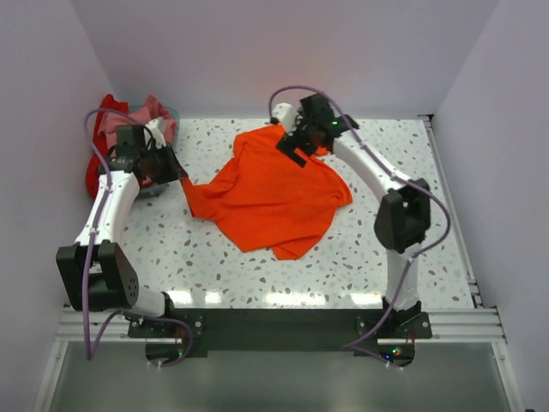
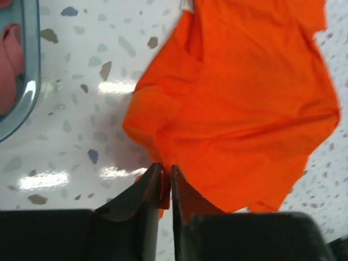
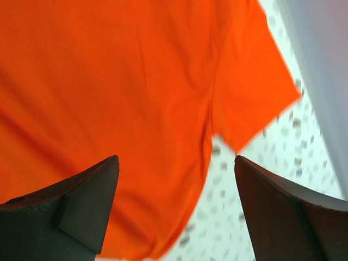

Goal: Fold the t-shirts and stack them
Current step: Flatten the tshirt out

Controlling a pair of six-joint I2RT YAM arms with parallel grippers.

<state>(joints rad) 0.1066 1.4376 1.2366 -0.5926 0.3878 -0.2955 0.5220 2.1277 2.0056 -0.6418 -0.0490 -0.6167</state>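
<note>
Ahead of my left fingers and off to their left I see a clear, blue-tinted bin (image 2: 31, 81). The pink t-shirt (image 1: 147, 112) is heaped in it and the red t-shirt (image 1: 94, 167) hangs over its outer side, neither of them folded.

The left gripper (image 2: 166, 169) sits high over the speckled table (image 1: 214, 257), apart from the bin, with its two fingers drawn almost together. Only a thin slit is left and a tuck of orange cloth fills it, so I read that as a pinch on the left-hand corner of the orange t-shirt (image 1: 274, 197). From that pinch the shirt spreads away ahead of the left fingers and to their right. It lies open and rumpled on the table between my two arms, with one part bunched into a fold just in front of the fingertips.

The right gripper (image 3: 175, 159) is over the shirt's far edge, its fingers standing wide apart with no cloth caught between them. The orange cloth lies beneath and ahead of both fingers, and I cannot tell whether the tips touch it. Ahead of the right finger a short sleeve juts out. Past its hem bare table shows, running on to the pale wall (image 3: 321, 65) at the right.
</note>
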